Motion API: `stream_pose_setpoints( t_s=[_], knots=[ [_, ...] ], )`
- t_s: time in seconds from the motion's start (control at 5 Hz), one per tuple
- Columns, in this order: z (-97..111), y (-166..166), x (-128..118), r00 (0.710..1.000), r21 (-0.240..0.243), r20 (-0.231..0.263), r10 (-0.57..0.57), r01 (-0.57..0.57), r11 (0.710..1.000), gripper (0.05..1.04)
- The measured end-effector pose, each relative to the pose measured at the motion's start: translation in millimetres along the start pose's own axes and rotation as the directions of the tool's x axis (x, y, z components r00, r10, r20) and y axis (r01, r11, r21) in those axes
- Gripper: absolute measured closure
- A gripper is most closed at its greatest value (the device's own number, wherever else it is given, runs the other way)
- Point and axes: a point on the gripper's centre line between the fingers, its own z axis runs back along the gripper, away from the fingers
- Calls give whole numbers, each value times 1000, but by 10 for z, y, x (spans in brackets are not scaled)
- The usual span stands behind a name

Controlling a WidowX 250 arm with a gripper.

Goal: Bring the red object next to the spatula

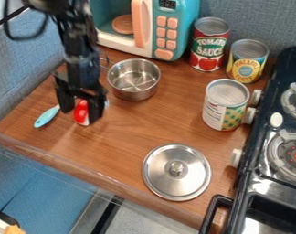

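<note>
My gripper point(81, 109) hangs over the left part of the wooden counter, shut on a red object point(81, 111) with a white lower edge. One finger stands at each side of it, hiding its flanks. Just left of the gripper lies the light blue spatula handle point(45, 117), slanting up toward the left finger. The rest of the spatula is hidden behind the gripper. The left finger separates the handle's visible end from the red object.
A metal pot point(134, 81) stands right behind the gripper, below a toy microwave point(142, 27). Several cans, one of them white and green point(222, 109), stand at the right. A metal lid point(176, 172) lies near the front, left of the stove point(278, 137).
</note>
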Motion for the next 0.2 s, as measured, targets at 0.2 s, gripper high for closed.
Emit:
stream_pose_setpoints(
  t_s=[0.2],
  knots=[
    [202,15,-18,999,-10,38,-9,9,1000,86]
  ],
)
